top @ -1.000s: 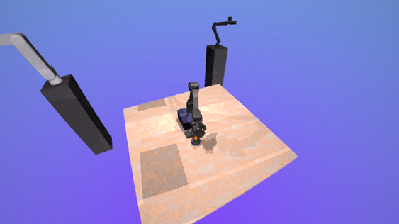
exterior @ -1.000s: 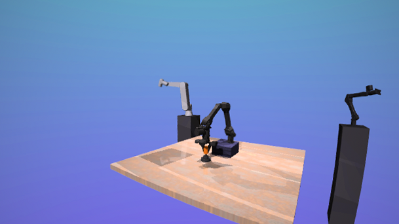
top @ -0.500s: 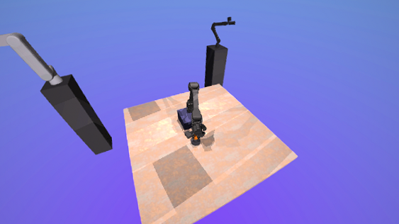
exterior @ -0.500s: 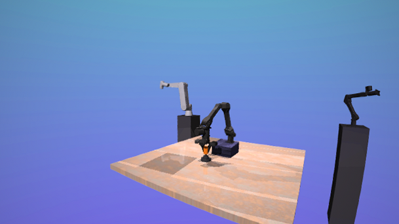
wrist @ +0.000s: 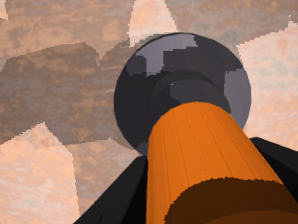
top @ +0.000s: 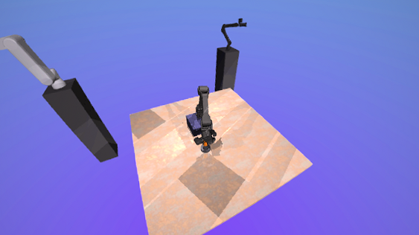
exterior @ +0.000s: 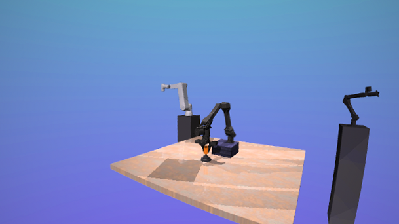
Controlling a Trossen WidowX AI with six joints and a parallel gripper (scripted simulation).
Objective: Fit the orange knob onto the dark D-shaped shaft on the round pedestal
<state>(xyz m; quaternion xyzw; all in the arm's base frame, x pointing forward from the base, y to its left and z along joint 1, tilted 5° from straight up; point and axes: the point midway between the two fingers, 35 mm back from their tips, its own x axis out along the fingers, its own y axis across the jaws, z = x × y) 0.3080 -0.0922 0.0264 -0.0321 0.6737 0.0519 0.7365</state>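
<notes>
Orange showed right over the pedestal from the top view: the orange knob sat pinched in the gripper, arm folded down above that round base on the table, though whether it touched was too small to tell. Over to the exterior view, and the knob stood upright directly above the pedestal, the gripper clamped on it; it looked not yet seated against the base. Then the wrist view gave what neither wide shot could: the knob lined up end-on with the pedestal, its far end covering the centre, so the shaft itself was hidden. Judging by that, the carry and centring were done; finding the flat, pushing down fully and letting go remained.
</notes>
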